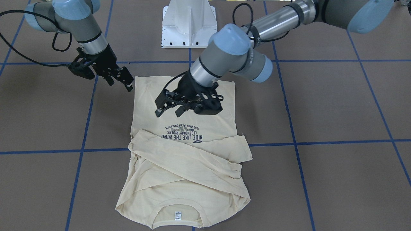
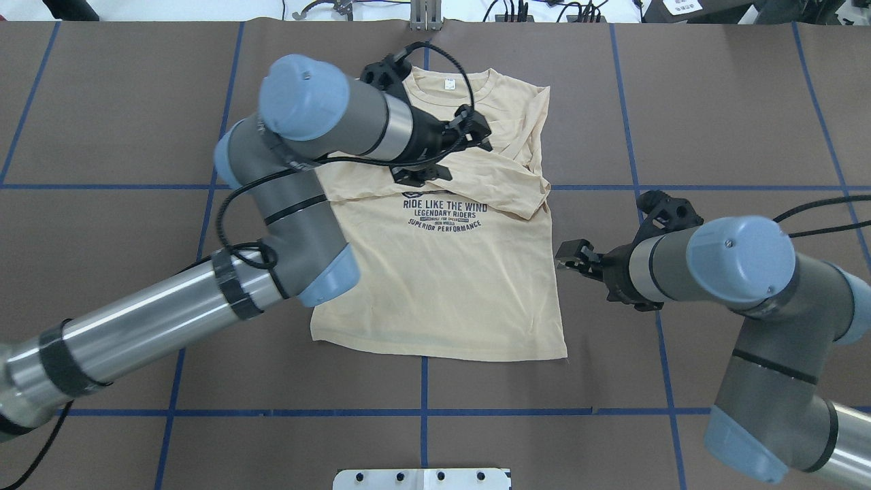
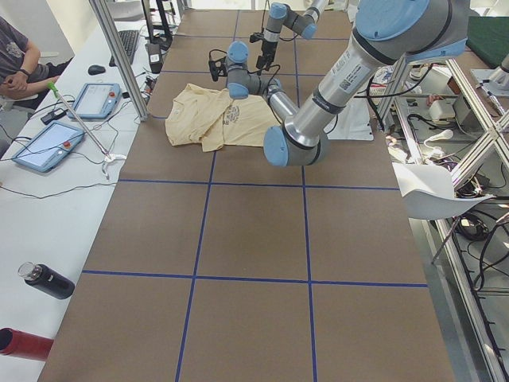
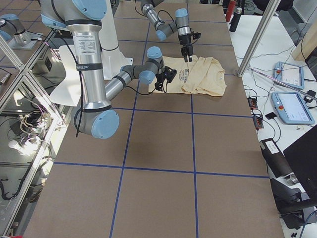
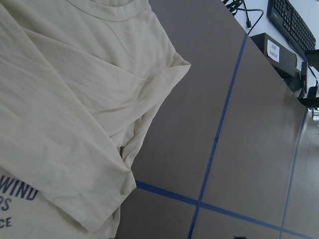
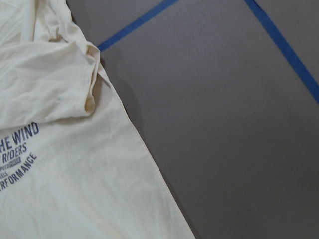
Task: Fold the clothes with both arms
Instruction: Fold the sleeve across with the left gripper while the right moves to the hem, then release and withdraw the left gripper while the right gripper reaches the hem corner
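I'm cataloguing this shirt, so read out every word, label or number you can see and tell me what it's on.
"RIDE LIKE THE WIND": chest of the shirt.
"LEGENDARY RIDERS": the line below it.
"SUPERIOR PERFORMANCE": the curved bottom line.
Small line between those two: too small to read.
Neck label: too small to read.
Print above the words: mostly hidden under the sleeve.

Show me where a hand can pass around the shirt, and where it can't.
Bare table flanks the T-shirt on both sides at its collar end, away from the robot. Crowded toward the hem: the left gripper hangs over the shirt's middle, the right gripper beside its hem corner.
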